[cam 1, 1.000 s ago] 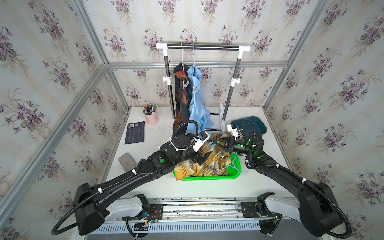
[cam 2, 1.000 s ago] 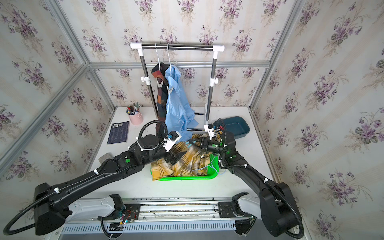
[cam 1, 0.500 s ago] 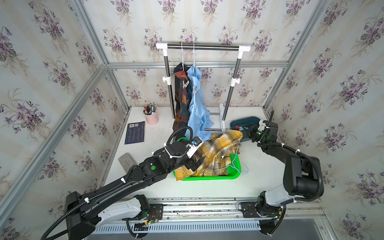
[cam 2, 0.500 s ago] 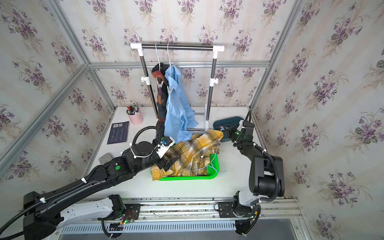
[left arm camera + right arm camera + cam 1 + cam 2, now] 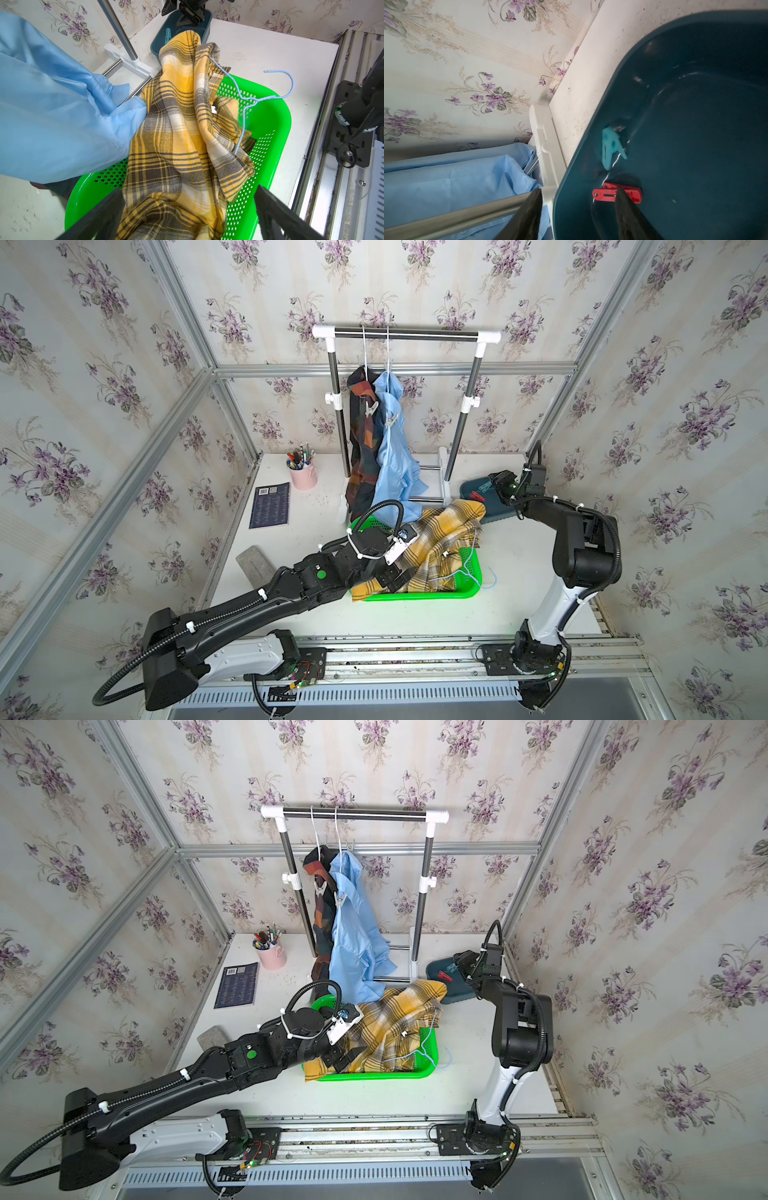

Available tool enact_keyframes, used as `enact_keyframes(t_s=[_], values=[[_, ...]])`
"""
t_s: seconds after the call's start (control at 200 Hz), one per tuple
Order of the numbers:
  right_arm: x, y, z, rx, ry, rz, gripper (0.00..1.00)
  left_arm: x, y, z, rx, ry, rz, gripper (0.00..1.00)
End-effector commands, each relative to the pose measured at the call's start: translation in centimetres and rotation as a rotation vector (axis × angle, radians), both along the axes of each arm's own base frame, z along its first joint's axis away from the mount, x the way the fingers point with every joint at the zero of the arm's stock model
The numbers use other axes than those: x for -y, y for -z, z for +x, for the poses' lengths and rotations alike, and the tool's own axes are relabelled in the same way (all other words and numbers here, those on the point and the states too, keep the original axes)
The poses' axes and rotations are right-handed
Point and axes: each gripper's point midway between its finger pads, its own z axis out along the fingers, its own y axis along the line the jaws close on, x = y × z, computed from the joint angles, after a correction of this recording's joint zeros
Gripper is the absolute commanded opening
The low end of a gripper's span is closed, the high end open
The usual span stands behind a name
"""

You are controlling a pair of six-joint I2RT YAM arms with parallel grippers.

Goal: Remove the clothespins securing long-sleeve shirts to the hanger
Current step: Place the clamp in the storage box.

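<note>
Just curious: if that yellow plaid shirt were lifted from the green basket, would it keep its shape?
Probably not: the yellow plaid shirt lies crumpled, spilling over the green basket rim, so it would likely sag limply. The light blue wire hanger caught in its folds might come up with it.

On the white tabletop (image 5: 415, 616) a green perforated basket (image 5: 415, 595) is set centrally, with a dark teal tub (image 5: 492, 513) near it, further back and to the right. The clothes rack's white foot (image 5: 445, 472) is planted at the back. A pink pen cup (image 5: 303, 477), a dark card (image 5: 269, 505) and a grey block (image 5: 254, 566) are placed on the left side.
</note>
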Motion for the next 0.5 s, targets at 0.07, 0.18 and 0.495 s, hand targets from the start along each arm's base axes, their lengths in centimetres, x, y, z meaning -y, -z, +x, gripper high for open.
enact_keyframes(t_s=[0.07, 0.18, 0.495], values=[[0.0, -1.5, -2.5, 0.007, 0.005, -0.039, 0.6, 0.7, -0.3, 0.2, -0.018, -0.007, -0.02, 0.99], [-1.3, -5.2, -6.8, 0.065, -0.052, -0.086, 0.58, 1.4, 0.4, -0.2, -0.058, 0.0, -0.027, 0.99], [-7.3, -3.8, -23.6, 0.022, -0.287, 0.039, 0.56, 4.7, 4.1, 1.0, -0.173, -0.078, 0.021, 0.98]])
